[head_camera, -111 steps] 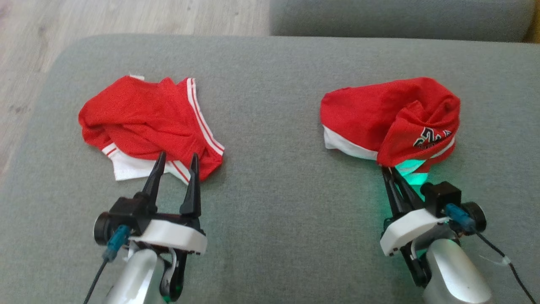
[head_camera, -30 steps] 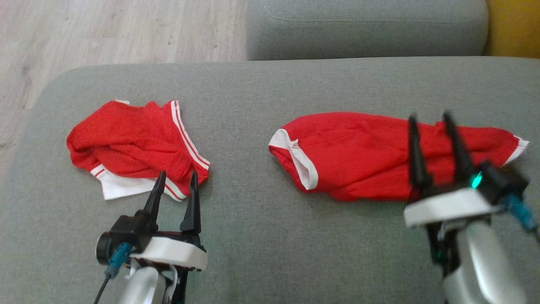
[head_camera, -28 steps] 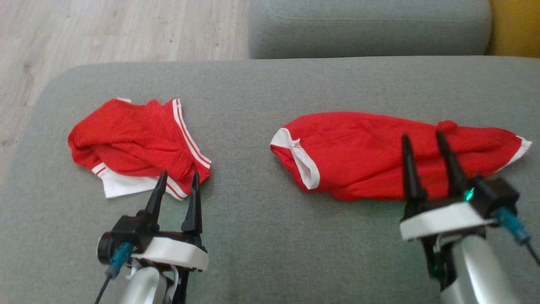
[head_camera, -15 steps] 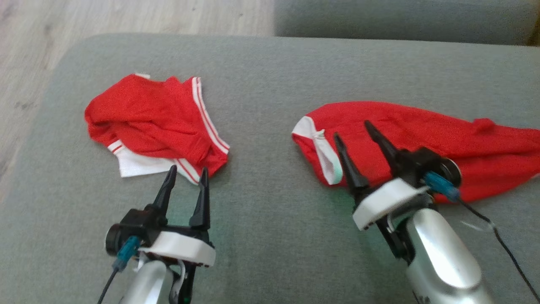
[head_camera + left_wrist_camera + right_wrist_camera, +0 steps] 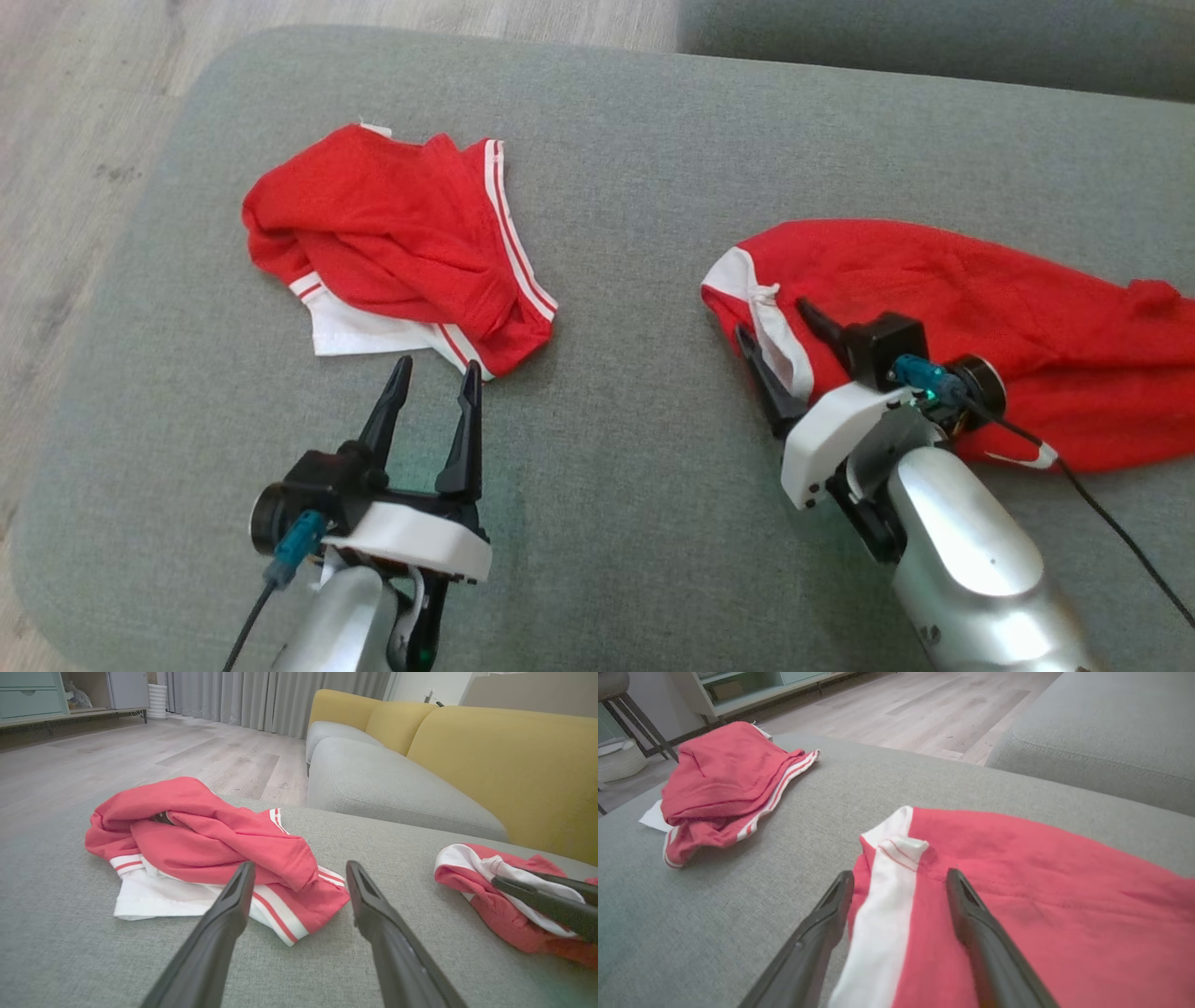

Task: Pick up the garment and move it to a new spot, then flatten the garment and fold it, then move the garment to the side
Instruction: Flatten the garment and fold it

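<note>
Fingers (image 5: 822, 924) of right gripper (image 5: 772, 317) straddle garment (image 5: 980, 280) — forearm (image 5: 971, 560) slanting left.

The stretched-out red garment (image 5: 971, 299) near the grey cushion's (image 5: 616, 168) right edge is running off the head view's right side, so its far end is not showing. The right gripper (image 5: 773, 318) and its pale forearm (image 5: 971, 560) are covering part of that garment's side nearest the cushion's front edge. The crumpled red garment (image 5: 392, 224) toward the left edge is folding over itself, burying most of its white panel (image 5: 350, 333); what piece of clothing it is, possibly shorts, is not coming clear.
</note>
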Controlling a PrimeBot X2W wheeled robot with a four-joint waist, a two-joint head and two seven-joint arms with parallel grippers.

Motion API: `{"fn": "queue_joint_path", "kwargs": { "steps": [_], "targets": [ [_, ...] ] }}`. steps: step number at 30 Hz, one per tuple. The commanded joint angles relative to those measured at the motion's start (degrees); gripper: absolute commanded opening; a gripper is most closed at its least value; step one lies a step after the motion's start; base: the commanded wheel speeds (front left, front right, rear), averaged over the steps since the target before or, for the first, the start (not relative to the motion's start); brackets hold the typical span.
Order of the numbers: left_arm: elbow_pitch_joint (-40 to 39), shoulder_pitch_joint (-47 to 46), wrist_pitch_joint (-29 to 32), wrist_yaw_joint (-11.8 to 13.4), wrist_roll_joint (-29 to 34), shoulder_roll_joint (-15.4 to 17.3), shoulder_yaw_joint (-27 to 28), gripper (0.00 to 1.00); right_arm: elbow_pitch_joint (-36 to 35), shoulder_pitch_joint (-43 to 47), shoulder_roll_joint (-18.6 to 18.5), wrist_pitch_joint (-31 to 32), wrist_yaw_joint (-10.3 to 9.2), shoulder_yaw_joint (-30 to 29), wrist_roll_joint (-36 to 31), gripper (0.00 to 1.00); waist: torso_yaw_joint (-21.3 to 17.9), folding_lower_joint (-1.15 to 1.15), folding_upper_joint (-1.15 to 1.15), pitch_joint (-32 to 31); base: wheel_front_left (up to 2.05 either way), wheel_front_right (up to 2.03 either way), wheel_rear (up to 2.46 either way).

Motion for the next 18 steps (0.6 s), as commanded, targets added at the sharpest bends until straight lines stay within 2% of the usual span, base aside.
{"fn": "queue_joint_path", "kwargs": {
  "steps": [1, 2, 3, 4, 5, 10, 16, 18],
  "targets": [
    [-1.4, -2.3, -0.6, 0.3, -0.1, 0.2, 1.6, 1.0, -1.3, -2.2, 0.3, -0.7, -0.04, 1.3, -0.1, 1.0, 0.0, 0.0, 0.0, 0.0, 0.0, 0.0, 0.0],
    [-1.4, -2.3, -0.6, 0.3, -0.1, 0.2, 1.6, 1.0, -0.6, -2.4, 0.3, -0.7, -0.04, 1.4, 0.0, 1.0, 0.0, 0.0, 0.0, -0.1, 0.0, 0.0, 0.0],
    [-1.4, -2.3, -0.6, 0.4, -0.1, 0.2, 1.6, 1.0, 0.0, -2.5, 0.3, -0.9, -0.04, 1.4, 0.0, 0.69, 0.0, 0.0, 0.0, -0.1, 0.0, 0.0, 0.0],
    [-1.4, -2.3, -0.6, 0.4, -0.1, 0.2, 1.5, 1.0, 0.5, -2.8, 0.3, -1.1, -0.04, 1.4, -0.1, 0.05, 0.0, 0.0, 0.0, -0.1, 0.0, 0.0, 0.0],
    [-1.4, -2.3, -0.6, 0.4, -0.1, 0.2, 1.5, 1.0, 0.8, -3.0, 0.3, -1.4, -0.04, 1.3, 0.0, 0.0, -0.1, 0.0, 0.0, -0.2, 0.0, 0.0, 0.0],
    [-1.2, -2.0, -0.6, 0.6, 0.3, 0.2, 2.3, 1.0, 1.1, -3.5, 0.3, -3.1, -0.04, 0.6, 1.4, 0.0, -1.5, 0.0, 0.0, -0.9, 0.0, 0.0, 0.0],
    [-1.2, -0.8, -0.6, 0.6, 0.5, 0.2, 3.6, 1.0, -2.4, -1.8, 0.3, -6.1, -0.04, -4.6, 3.1, 0.0, -5.5, 0.0, 0.0, -3.3, 0.0, 0.0, 0.0],
    [-1.3, -0.2, -0.6, 0.7, 0.6, 0.2, 3.9, 1.0, -5.4, -1.2, 0.3, -6.4, -0.04, -7.9, 3.4, 0.0, -7.1, 0.0, 0.0, -4.3, 0.0, 0.0, 0.0]
  ]
}}
